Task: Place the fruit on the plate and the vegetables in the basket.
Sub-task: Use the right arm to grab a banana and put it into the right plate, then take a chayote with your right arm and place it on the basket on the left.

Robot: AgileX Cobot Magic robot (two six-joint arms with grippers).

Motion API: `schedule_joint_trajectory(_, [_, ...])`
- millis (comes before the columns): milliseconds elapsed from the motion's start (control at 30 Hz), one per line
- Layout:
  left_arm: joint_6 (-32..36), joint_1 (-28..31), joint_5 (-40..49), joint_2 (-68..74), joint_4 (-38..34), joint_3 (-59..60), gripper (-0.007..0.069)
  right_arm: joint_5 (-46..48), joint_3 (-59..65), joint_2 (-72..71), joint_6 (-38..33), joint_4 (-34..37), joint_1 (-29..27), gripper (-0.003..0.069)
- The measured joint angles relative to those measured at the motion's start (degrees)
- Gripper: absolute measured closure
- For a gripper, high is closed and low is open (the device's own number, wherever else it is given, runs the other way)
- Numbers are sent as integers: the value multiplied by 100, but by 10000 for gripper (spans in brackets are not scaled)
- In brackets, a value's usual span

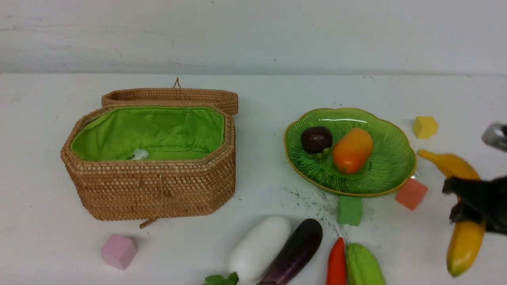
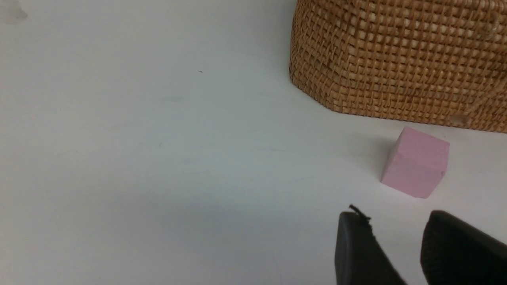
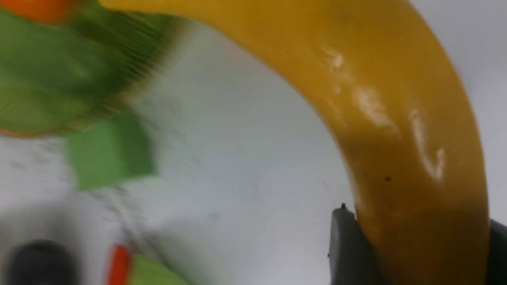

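The yellow banana (image 1: 465,241) is held lengthwise at the far right, and my right gripper (image 1: 471,202) is shut across its middle. In the right wrist view the banana (image 3: 396,118) fills the space between the fingers of the right gripper (image 3: 420,221). It is off the table. The mangosteen (image 1: 316,139) and mango (image 1: 352,150) sit on the green plate (image 1: 392,166). The open basket (image 1: 158,186) stands at the left. Radish (image 1: 259,247), eggplant (image 1: 297,251), red pepper (image 1: 336,263) and gourd (image 1: 364,265) lie at the front edge. My left gripper (image 2: 396,215) is open and holds nothing, near the basket (image 2: 396,59).
The basket's lid (image 1: 170,95) hangs open behind it. Foam cubes lie around: pink (image 1: 118,251) in front of the basket, green (image 1: 350,209) and salmon (image 1: 411,194) against the plate's near rim, yellow (image 1: 424,126) behind the banana. The pink cube (image 2: 416,162) is just ahead of my left fingers.
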Motion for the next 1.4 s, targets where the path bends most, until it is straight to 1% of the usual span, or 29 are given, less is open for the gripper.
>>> schedule_joint_trajectory(67, [0, 0, 0, 0, 0, 0, 386, 63, -759, 280, -181, 155, 0, 333])
schedule_joint_trajectory(200, [0, 0, 0, 0, 0, 0, 386, -204, -1725, 1116, -221, 446, 0, 333])
schedule_joint_trajectory(433, [0, 0, 0, 0, 0, 0, 386, -379, -3073, 2888, -233, 1162, 0, 333])
schedule_joint_trajectory(600, [0, 0, 0, 0, 0, 0, 386, -259, -3514, 3592, -238, 1239, 6, 333])
schedule_joint_trajectory(733, [0, 0, 0, 0, 0, 0, 386, -233, -3535, 3744, -238, 1239, 6, 333])
schedule_joint_trajectory(800, [5, 0, 0, 0, 0, 0, 386, -232, -3547, 3755, -238, 1243, 6, 319])
schedule_joint_trajectory(833, [5, 0, 0, 0, 0, 0, 386, -232, -3558, 3755, -238, 1257, 6, 285])
schedule_joint_trajectory(867, [5, 0, 0, 0, 0, 0, 386, -232, -3566, 3755, -238, 1257, 6, 279])
schedule_joint_trajectory(933, [5, 0, 0, 0, 0, 0, 386, -225, -3575, 3755, -238, 1265, 6, 188])
schedule_joint_trajectory(1000, [5, 0, 0, 0, 0, 0, 386, -191, -3575, 3755, -238, 1270, 6, 125])
schedule_joint_trajectory(1033, [5, 0, 0, 0, 0, 0, 386, -160, -3578, 3755, -238, 1270, 6, 112])
schedule_joint_trajectory(1067, [5, 0, 0, 0, 0, 0, 386, -85, -3578, 3755, -238, 1270, 6, 69])
schedule_joint_trajectory(1133, [5, 0, 0, 0, 0, 0, 386, 1, -3578, 3755, -238, 1270, 6, 40])
schedule_joint_trajectory(1300, [5, 0, 0, 0, 0, 0, 386, 317, -3578, 3677, -251, 1263, 6, 43])
schedule_joint_trajectory(1400, [5, 0, 0, 0, 0, 0, 386, 718, -3578, 3271, -464, 1147, 6, 74])
